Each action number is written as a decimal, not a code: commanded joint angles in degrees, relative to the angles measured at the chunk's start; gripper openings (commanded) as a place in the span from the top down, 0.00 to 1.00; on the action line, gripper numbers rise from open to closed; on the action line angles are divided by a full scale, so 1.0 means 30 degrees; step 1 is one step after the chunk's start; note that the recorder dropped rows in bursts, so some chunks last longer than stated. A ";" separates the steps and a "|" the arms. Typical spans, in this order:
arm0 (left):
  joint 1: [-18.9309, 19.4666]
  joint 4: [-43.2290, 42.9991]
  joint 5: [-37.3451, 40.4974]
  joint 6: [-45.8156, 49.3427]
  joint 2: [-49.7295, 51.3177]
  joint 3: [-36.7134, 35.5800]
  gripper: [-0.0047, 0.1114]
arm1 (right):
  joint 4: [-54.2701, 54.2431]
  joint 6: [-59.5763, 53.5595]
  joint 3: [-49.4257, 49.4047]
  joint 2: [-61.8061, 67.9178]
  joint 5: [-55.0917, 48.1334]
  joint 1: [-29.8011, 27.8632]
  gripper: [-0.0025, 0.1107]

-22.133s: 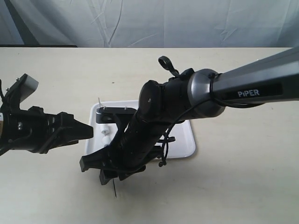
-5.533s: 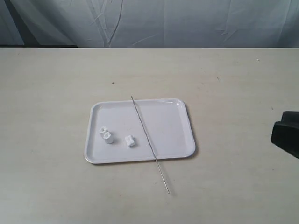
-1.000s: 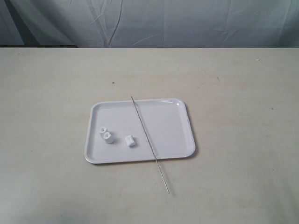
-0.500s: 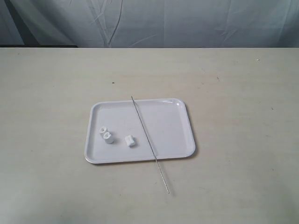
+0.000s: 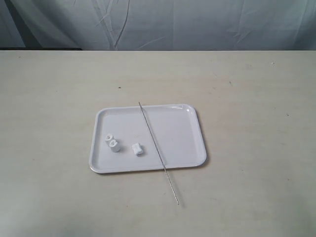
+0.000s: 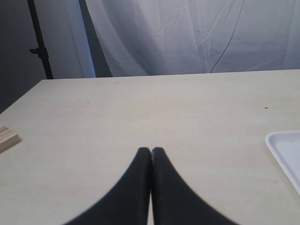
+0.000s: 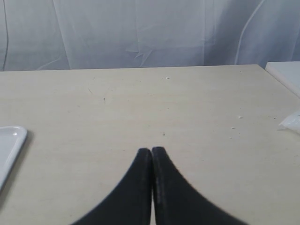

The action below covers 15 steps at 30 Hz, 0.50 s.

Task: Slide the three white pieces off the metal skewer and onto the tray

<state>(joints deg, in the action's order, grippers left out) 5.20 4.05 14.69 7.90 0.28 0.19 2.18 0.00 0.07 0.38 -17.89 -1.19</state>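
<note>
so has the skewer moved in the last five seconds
No. The skewer lies in the same spot, far tip at the back rim of the tray, near end on the table past the front rim.

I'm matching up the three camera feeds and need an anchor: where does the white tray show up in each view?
Exterior view: the tray lies whole at the middle of the picture.
Left wrist view: only a rounded corner of the tray shows, cut off by the picture's right edge.
Right wrist view: only a corner of the tray shows, at the picture's left edge.
Shared landmark: the white curtain at the back, seen in all three views.
</note>
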 commanded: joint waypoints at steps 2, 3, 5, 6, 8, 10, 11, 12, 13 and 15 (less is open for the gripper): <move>-0.0076 -0.0112 -0.0105 -0.0065 -0.0094 -0.0065 0.96 | -0.0070 0.0000 -0.0024 -0.0128 0.0118 -0.0123 0.98; -0.0076 -0.0112 -0.0105 -0.0065 -0.0094 -0.0065 0.96 | -0.0070 0.0000 -0.0024 -0.0128 0.0118 -0.0123 0.98; -0.0076 -0.0112 -0.0105 -0.0065 -0.0094 -0.0065 0.96 | -0.0070 0.0000 -0.0024 -0.0128 0.0118 -0.0123 0.98; -0.0076 -0.0112 -0.0105 -0.0065 -0.0094 -0.0065 0.96 | -0.0070 0.0000 -0.0024 -0.0128 0.0118 -0.0123 0.98; -0.0076 -0.0112 -0.0105 -0.0065 -0.0094 -0.0065 0.96 | -0.0070 0.0000 -0.0024 -0.0128 0.0118 -0.0123 0.98; -0.0076 -0.0112 -0.0105 -0.0065 -0.0094 -0.0065 0.96 | -0.0372 0.0000 -0.0024 -0.0128 0.0118 -0.0123 0.98; -0.0076 -0.0112 -0.0105 -0.0065 -0.0094 -0.0065 0.96 | -0.0419 0.0000 -0.0024 -0.0128 0.0118 -0.0123 0.98; -0.0076 -0.0112 -0.0105 -0.0065 -0.0094 -0.0065 0.96 | -0.0419 0.0000 -0.0024 -0.0128 0.0118 -0.0123 0.98; -0.0076 -0.0112 -0.0105 -0.0065 -0.0094 -0.0065 0.96 | -0.0419 0.0000 -0.0024 -0.0128 0.0118 -0.0123 0.98; -0.0076 -0.0112 -0.0105 -0.0065 -0.0094 -0.0065 0.96 | -0.0419 0.0000 -0.0024 -0.0128 0.0118 -0.0123 0.98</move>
<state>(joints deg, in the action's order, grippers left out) 5.20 4.05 14.69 7.90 0.28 0.19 0.99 0.00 0.07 0.38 -17.89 -1.19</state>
